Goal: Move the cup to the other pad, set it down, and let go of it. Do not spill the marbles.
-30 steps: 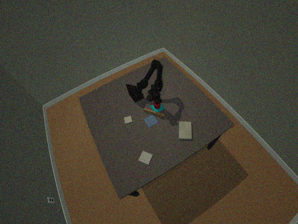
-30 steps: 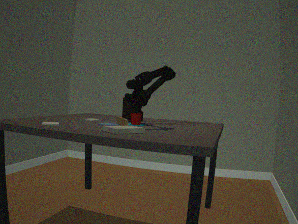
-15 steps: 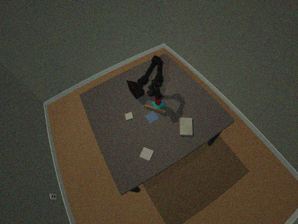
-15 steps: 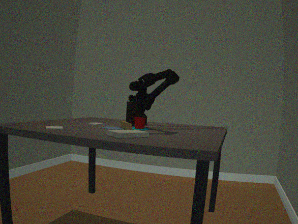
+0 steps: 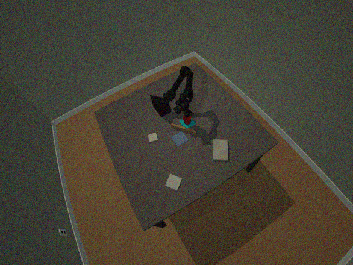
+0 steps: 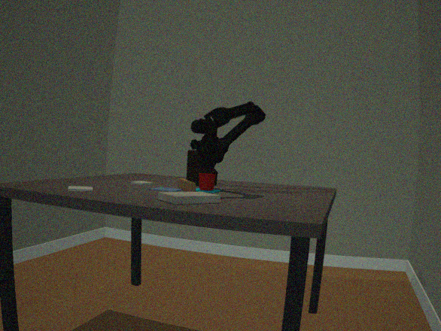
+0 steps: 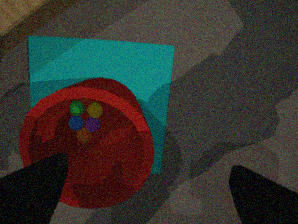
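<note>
The red cup (image 5: 187, 119) (image 6: 206, 180) (image 7: 87, 145) stands upright on the teal pad (image 5: 192, 123) (image 6: 215, 190) (image 7: 115, 62). Several coloured marbles (image 7: 84, 117) lie in its bottom. My gripper (image 7: 151, 169) (image 5: 187, 114) is open, with its dark fingers spread wide. One finger is over the cup's near rim and the other stands clear to the right. The cup's wall is between the fingers and they do not clamp it. The blue pad (image 5: 179, 138) (image 6: 162, 188) lies bare a little nearer the front.
A wooden bar (image 5: 183, 129) (image 6: 187, 184) lies between the two pads. A pale slab (image 5: 220, 149) (image 6: 188, 196) lies to the right. Two small pale tiles (image 5: 152, 137) (image 5: 173, 182) lie further out on the table (image 5: 144, 168).
</note>
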Robot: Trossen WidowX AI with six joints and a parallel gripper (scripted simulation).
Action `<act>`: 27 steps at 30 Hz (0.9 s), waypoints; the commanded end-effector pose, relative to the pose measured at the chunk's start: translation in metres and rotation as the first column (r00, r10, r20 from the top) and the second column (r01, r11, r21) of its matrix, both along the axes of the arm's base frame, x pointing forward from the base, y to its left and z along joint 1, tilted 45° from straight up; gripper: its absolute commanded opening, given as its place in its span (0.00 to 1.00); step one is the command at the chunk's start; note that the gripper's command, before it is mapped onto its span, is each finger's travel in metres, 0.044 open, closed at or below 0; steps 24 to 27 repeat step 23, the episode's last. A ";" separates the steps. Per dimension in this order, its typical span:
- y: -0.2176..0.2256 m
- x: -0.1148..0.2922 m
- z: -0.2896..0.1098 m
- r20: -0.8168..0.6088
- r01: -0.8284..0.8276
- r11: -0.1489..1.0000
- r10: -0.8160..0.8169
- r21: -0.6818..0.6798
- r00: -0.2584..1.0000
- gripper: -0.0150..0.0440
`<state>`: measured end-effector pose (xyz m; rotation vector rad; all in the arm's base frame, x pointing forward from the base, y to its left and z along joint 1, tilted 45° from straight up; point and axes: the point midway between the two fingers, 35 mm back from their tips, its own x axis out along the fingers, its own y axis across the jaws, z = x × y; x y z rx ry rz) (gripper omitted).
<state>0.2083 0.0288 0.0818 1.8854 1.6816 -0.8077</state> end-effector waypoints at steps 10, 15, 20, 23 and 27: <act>-0.032 -0.001 0.030 0.012 -0.003 1.000 0.003 -0.013 1.000 1.00; -0.044 -0.004 0.042 0.014 -0.005 1.000 0.005 -0.012 1.000 1.00; -0.042 -0.006 0.040 0.009 0.001 1.000 -0.001 -0.007 1.000 1.00; -0.042 -0.006 0.040 0.009 0.001 1.000 -0.001 -0.007 1.000 1.00; -0.042 -0.006 0.040 0.009 0.001 1.000 -0.001 -0.007 1.000 1.00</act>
